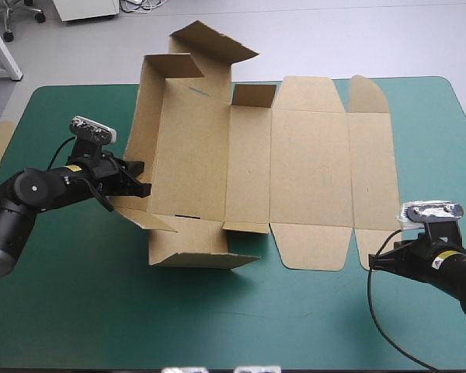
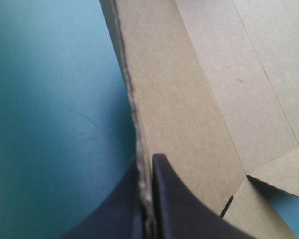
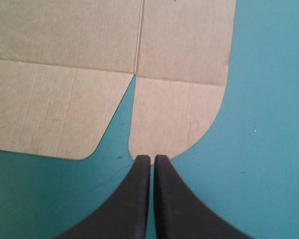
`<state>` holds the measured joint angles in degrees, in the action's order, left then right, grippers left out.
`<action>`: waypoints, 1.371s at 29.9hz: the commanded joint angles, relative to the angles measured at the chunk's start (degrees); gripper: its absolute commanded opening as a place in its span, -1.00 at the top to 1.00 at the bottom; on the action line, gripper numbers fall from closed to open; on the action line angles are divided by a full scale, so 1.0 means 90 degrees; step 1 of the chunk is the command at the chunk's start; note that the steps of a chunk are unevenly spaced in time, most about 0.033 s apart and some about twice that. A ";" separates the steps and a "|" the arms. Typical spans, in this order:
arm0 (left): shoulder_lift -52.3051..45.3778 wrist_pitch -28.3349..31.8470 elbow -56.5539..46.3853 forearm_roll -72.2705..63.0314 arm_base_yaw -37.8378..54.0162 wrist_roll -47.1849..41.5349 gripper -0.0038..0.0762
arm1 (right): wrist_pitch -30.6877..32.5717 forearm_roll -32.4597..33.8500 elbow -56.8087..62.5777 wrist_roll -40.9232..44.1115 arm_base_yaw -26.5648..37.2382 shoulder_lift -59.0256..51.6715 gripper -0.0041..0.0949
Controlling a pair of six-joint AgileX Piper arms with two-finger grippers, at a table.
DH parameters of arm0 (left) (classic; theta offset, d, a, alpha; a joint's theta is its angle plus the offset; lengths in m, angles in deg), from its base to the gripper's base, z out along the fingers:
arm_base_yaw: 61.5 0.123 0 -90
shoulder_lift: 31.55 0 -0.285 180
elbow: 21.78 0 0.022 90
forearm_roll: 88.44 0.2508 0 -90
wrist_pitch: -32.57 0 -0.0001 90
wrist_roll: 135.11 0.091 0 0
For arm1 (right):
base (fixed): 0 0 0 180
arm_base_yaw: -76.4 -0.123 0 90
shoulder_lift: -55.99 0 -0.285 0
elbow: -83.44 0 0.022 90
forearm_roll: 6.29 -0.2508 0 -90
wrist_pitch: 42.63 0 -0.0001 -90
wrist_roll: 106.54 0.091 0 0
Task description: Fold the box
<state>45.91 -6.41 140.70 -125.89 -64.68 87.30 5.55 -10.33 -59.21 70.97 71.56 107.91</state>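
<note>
The brown box lies across the middle of the teal-green worktop. Its left part stands with walls and flaps raised, and its right panels lie flat, unfolded.

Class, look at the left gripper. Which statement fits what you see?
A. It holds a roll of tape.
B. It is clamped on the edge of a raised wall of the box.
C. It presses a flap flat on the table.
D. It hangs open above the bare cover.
B: in the left wrist view, the left gripper has its black fingers all but shut, with the edge of a raised wall of the box between them.
</note>
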 commanded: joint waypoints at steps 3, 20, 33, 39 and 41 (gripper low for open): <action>-0.0593 0.0512 0.0221 0.1102 -0.0762 0.0105 0.93 | -0.0436 -0.0048 -0.0146 0.0020 -0.0005 0.0153 0.87; -0.0367 0.1002 0.0939 0.5775 -0.3051 -0.1946 0.93 | -0.0534 -0.0512 -0.0146 -0.0007 -0.0005 0.0181 0.92; 0.0682 0.1063 0.1371 0.8874 -0.4615 -0.2755 0.93 | -0.0708 -0.0843 -0.0146 -0.0166 -0.0005 0.0181 0.92; 0.0736 0.0981 0.1371 0.9622 -0.4738 -0.3198 0.93 | -0.0708 -0.0859 -0.0146 -0.0212 -0.0005 0.0181 0.92; 0.0736 0.0975 0.1371 0.9684 -0.4738 -0.3320 0.93 | -0.0708 -0.0859 -0.0146 -0.0212 -0.0005 0.0181 0.92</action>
<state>54.47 -0.55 150.96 -42.91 -106.97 59.77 2.18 -17.33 -59.19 69.81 71.56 109.61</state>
